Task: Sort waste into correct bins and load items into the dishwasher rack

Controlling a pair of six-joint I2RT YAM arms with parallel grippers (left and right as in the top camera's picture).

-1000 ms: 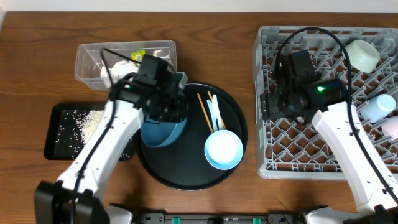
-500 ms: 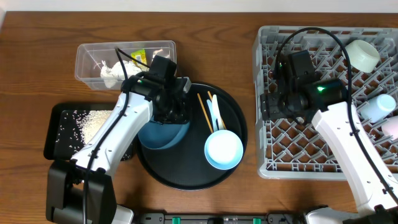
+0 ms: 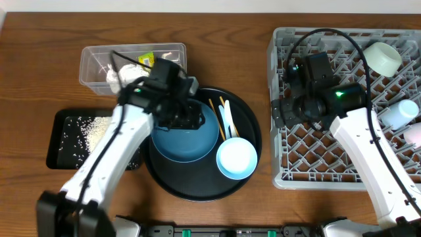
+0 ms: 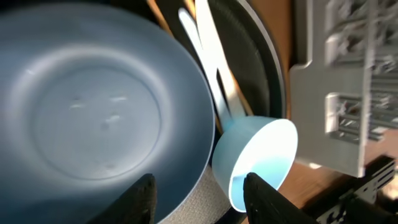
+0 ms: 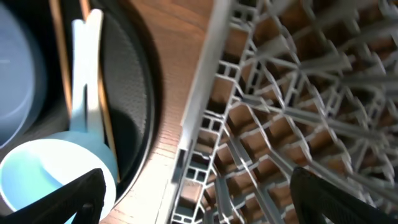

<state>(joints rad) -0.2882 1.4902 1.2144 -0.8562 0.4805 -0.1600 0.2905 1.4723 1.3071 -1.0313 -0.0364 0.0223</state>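
One large blue bowl [image 3: 194, 141] — smooth, glossy inside, mouth up

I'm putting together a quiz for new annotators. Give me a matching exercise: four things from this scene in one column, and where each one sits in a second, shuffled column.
Things
1. large blue bowl
2. rice grains
3. snack wrapper
4. white cup

Places
A. in the clear tub
B. in the grey rack
C. on the round black tray
D. in the shallow black tray

Pairs: 1-C, 2-D, 3-A, 4-B
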